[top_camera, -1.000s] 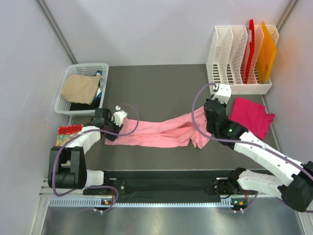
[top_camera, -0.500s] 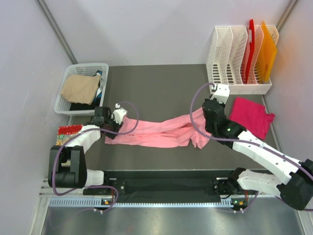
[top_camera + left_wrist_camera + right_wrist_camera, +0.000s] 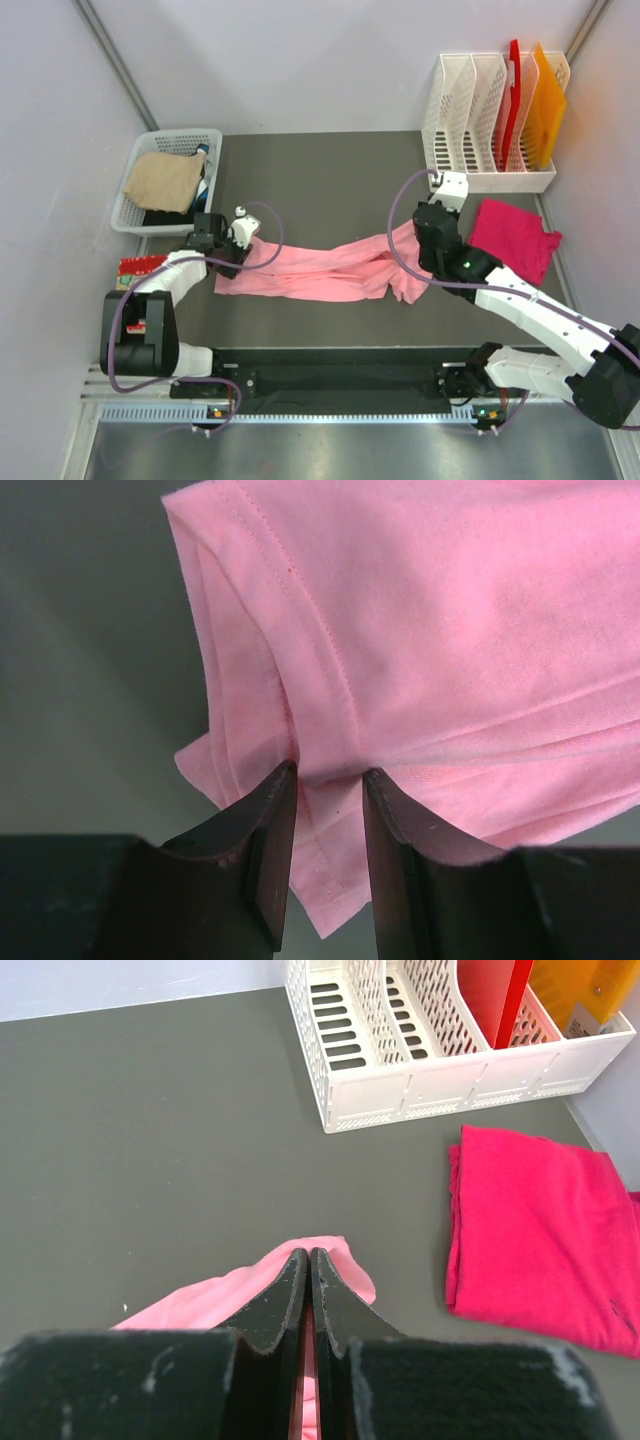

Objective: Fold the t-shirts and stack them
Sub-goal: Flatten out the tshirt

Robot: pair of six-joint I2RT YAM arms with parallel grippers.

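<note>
The salmon-pink t-shirt (image 3: pixel 320 270) lies stretched across the middle of the table between my two grippers. My left gripper (image 3: pixel 228 258) is part open over a bunched hem at its left end (image 3: pixel 330 770), with creases running out from the fingertips (image 3: pixel 285 780). My right gripper (image 3: pixel 418 240) is shut on the shirt's right end, which is lifted a little; pink cloth (image 3: pixel 320 1260) shows between and beyond its closed jaws. The deep magenta t-shirt (image 3: pixel 515 238) lies folded on the table to the right, also seen in the right wrist view (image 3: pixel 540 1230).
A white basket (image 3: pixel 133 195) with tan and dark cloth stands at the back left. A white file rack (image 3: pixel 490 180) with red and orange folders stands at the back right. A small red-edged patterned piece (image 3: pixel 138 268) lies by the left arm.
My left gripper has moved a little toward the back over the shirt's left end. My right gripper has barely moved, still holding the right end.
</note>
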